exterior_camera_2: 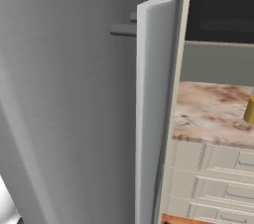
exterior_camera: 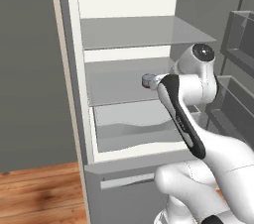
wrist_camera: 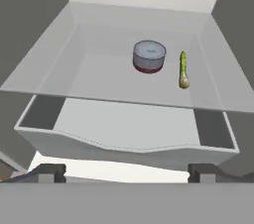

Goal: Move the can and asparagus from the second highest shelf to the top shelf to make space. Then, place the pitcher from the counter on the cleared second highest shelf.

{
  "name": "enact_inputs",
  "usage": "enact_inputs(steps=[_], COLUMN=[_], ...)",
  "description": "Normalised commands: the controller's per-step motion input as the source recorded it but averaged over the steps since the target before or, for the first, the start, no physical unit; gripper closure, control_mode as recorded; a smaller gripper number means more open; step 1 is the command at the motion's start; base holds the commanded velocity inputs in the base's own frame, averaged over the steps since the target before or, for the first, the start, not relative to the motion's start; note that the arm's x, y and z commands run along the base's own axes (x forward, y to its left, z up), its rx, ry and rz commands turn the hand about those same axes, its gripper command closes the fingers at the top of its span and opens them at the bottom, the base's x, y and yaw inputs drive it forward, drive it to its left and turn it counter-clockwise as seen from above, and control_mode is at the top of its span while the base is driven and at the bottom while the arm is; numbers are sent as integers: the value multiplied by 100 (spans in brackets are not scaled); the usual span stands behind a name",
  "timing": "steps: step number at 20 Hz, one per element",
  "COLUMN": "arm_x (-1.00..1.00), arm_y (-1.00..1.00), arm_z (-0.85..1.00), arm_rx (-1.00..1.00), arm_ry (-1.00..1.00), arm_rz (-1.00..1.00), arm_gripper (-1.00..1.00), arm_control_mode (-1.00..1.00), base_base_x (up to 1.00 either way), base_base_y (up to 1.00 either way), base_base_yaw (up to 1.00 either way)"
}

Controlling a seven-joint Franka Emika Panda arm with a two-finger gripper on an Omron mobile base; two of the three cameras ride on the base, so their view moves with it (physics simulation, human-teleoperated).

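The white arm [exterior_camera: 198, 134] rises from the lower right of the left base view, bends at a dark-trimmed elbow and reaches forward into the open fridge at the level of the second highest shelf [exterior_camera: 116, 86], with its wrist covering the right part of that shelf. In the hand view the end effector [wrist_camera: 127, 172] looks along the shelf from the front, its two dark fingertips [wrist_camera: 48, 172] set wide apart with nothing between them and touching nothing.

The can [wrist_camera: 149, 56] stands upright a little in front of the middle of the second highest shelf [wrist_camera: 114, 82], right of centre. The asparagus [wrist_camera: 183, 70] lies flat just beside it on the right, apart from it, pointing front to back. Below the shelf sits a drawer-like bin [wrist_camera: 129, 136]. In the left base view the can [exterior_camera: 147, 80] peeks out next to the wrist, and the top shelf [exterior_camera: 139, 30] lies above it.

In the right base view the fridge door [exterior_camera_2: 74, 104] stands close, and beyond it the pitcher [exterior_camera_2: 249, 110] stands at the picture's right edge on the mottled stone surface [exterior_camera_2: 208, 109] over cream drawers [exterior_camera_2: 208, 178].
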Motion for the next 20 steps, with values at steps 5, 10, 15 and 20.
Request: enact_inputs(steps=[5, 10, 15, 20], arm_x=[6, 13, 16, 27], arm_y=[-25, -6, 0, 0], arm_z=[1, 11, 1, 0], arm_rx=[0, 0, 0, 0], arm_ry=[-13, 0, 1, 4], arm_rz=[-5, -6, -1, 0], arm_gripper=[-100, -100, -100, -100], arm_control_mode=[-100, -100, -100, -100], base_base_x=[0, 0, 0, 0], base_base_y=[0, 0, 0, 0], base_base_yaw=[0, 0, 0, 0])
